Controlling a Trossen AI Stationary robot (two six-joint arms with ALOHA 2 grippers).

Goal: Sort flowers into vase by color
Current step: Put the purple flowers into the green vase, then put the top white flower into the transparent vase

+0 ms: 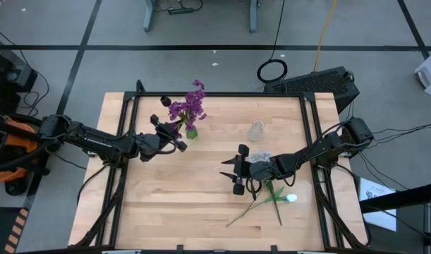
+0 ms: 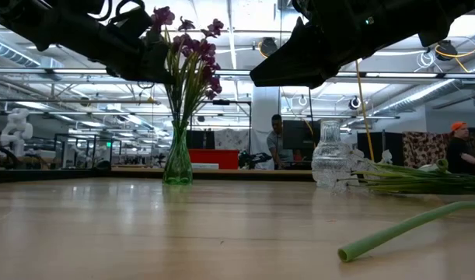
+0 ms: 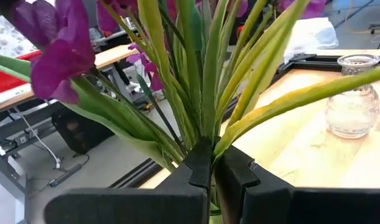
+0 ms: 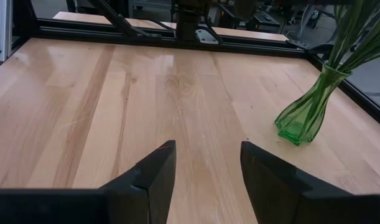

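Item: flowers, artificial, on long thin green stems, in two lots. Lot one, purple flowers (image 1: 190, 107), stands in the green vase (image 2: 177, 163) toward the table's (image 1: 166, 212) far left; stems fan out above the narrow neck. Lot two, loose stems (image 1: 261, 204) with a small white bud (image 1: 291, 198), lies flat near the right edge, beside and partly under the right arm; a pale cluster (image 1: 261, 154) sits just beside the clear vase (image 1: 257, 130), which stands empty as far as can be seen. Left gripper (image 3: 209, 174): pinched shut at the near side of the bunch of purple stems above the green vase; the left wrist view shows the fingers (image 3: 236, 171) meeting at the base of the fan. Right gripper (image 4: 207, 168): parted, holding nothing, hovering over bare wood near mid-table with the green vase off to one side. Handling, judged: very light, stems thin and springy, likely to bend or roll under a touch; leaves and blossoms soft and liable to snag on neighbours; both vases narrow-footed and probably easy to tip if a stem is dragged sideways. Best hold is low to mid stem, clear of leaves, across the stem's width. Not determined: the count of loose stems, which overlap and run under the right arm; which single stem, if any, the left fingers hold apart from the bunch; the pale cluster's colour and stem; in the low view both grippers are cut off at the top edge.
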